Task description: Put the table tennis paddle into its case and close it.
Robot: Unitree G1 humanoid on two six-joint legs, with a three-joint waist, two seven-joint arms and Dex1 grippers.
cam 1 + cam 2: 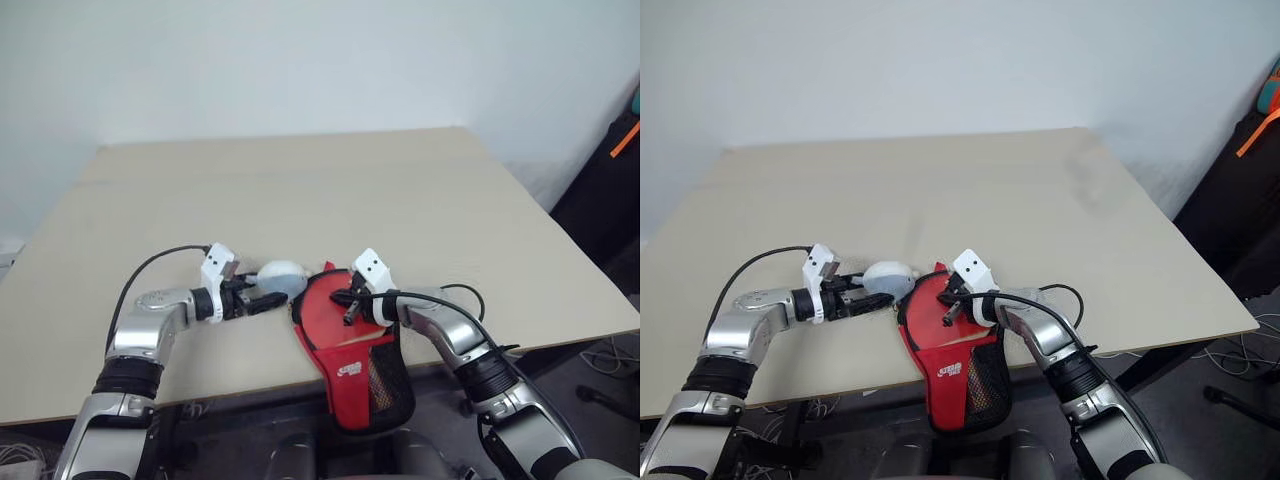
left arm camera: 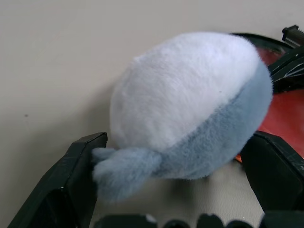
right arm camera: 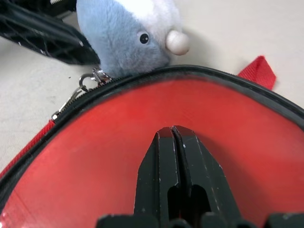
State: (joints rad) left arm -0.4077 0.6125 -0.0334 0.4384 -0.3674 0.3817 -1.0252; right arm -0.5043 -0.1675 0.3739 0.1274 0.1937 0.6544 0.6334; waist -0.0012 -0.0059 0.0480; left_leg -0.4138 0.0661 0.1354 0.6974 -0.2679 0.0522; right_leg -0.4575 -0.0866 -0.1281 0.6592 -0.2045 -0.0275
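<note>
The red case (image 1: 352, 372) lies at the table's front edge, its logo and mesh-pocket end hanging over the edge. In the right wrist view a smooth red round face (image 3: 95, 166) lies inside the case's black zip edging (image 3: 199, 73); it looks like the paddle's rubber. The handle is hidden. My right gripper (image 3: 172, 130) is shut, its tips down on that red face with nothing between them. A zip pull (image 3: 88, 80) sits on the rim beside a white and grey-blue plush toy (image 1: 283, 275). My left gripper (image 1: 268, 297) is open, one finger (image 2: 80, 175) on each side of the toy (image 2: 190, 104).
The beige table (image 1: 300, 190) stretches wide behind the case. A red strap loop (image 3: 256, 71) sticks out from the case's far rim. Dark gear (image 1: 610, 190) and cables (image 1: 600, 360) lie off the table's right side.
</note>
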